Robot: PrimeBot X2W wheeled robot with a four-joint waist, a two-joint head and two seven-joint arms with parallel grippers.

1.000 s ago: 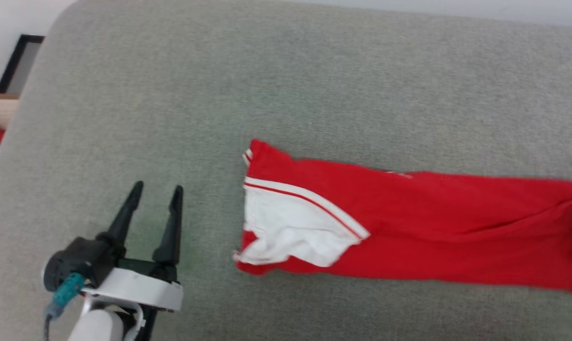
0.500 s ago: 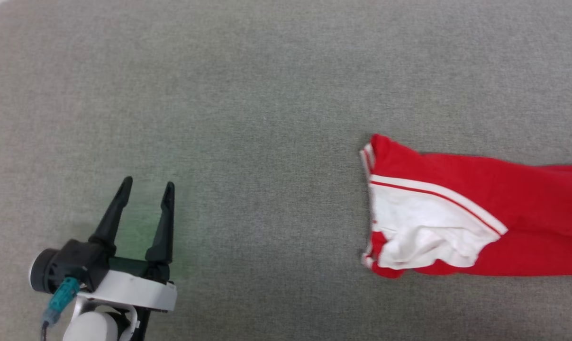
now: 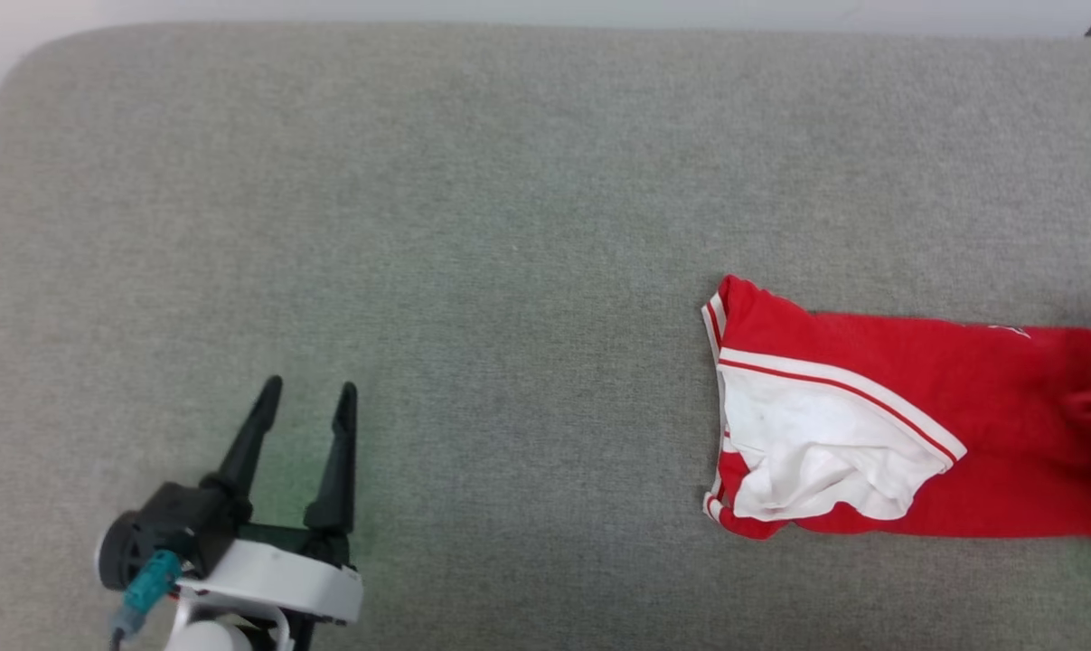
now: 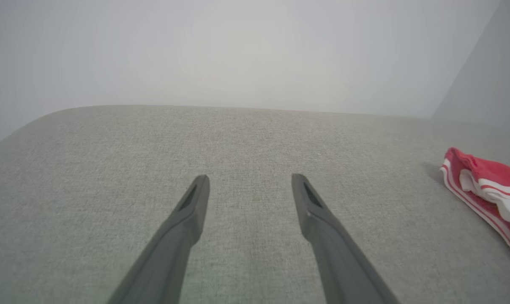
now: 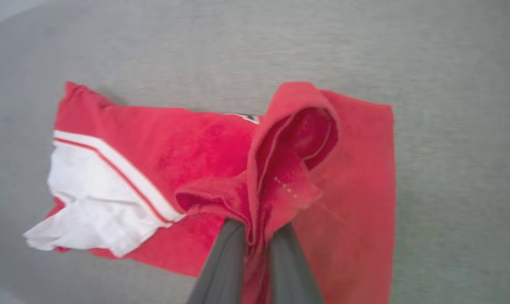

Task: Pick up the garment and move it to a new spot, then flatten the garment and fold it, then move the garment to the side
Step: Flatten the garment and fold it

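Two right fingers [image 5: 221, 261] pinch the garment [image 5: 174, 143]; left fingers [image 3: 337, 461] spread wide.

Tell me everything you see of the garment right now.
The garment is a red jersey-knit shirt with a white sleeve edged in thin red-and-white stripes. It lies folded into a long band, flat on the grey fabric cushion, sleeve end rumpled. The right gripper is shut on a pinched-up fold of red cloth near its other end.
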